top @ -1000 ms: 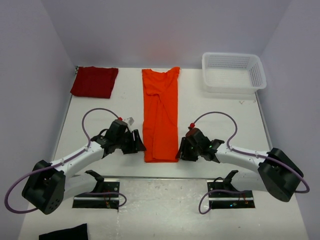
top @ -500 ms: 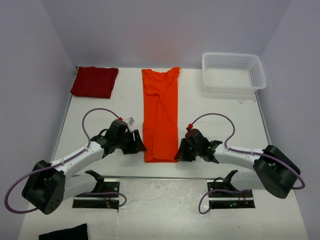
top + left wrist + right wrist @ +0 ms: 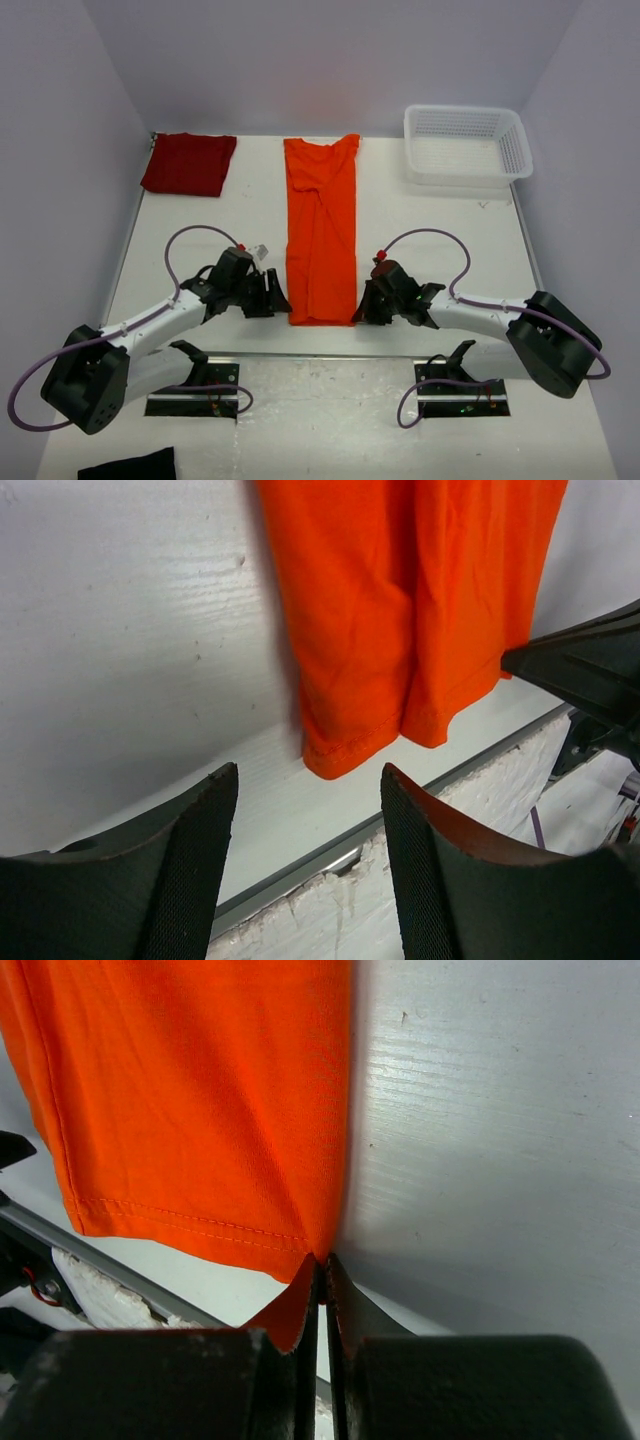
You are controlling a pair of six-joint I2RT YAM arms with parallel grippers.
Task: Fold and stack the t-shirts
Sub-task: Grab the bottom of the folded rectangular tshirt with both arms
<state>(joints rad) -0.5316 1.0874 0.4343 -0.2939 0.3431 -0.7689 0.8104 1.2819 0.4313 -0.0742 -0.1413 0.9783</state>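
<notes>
A white table [image 3: 430,240] is seen from above, boxed in on three sides. Back wall [image 3: 320,60], left wall [image 3: 60,150] and right wall [image 3: 590,120] are plain, pale grey-lilac, unmarked. The tabletop is painted white; brush grain and small specks are shown in the wrist views. A thin metal strip [image 3: 335,852] is run along the near edge, with a rough, chipped white edge under it. A mottled white lower surface [image 3: 330,420] is set nearest the camera. Light is even and soft; only faint shadows are cast.
</notes>
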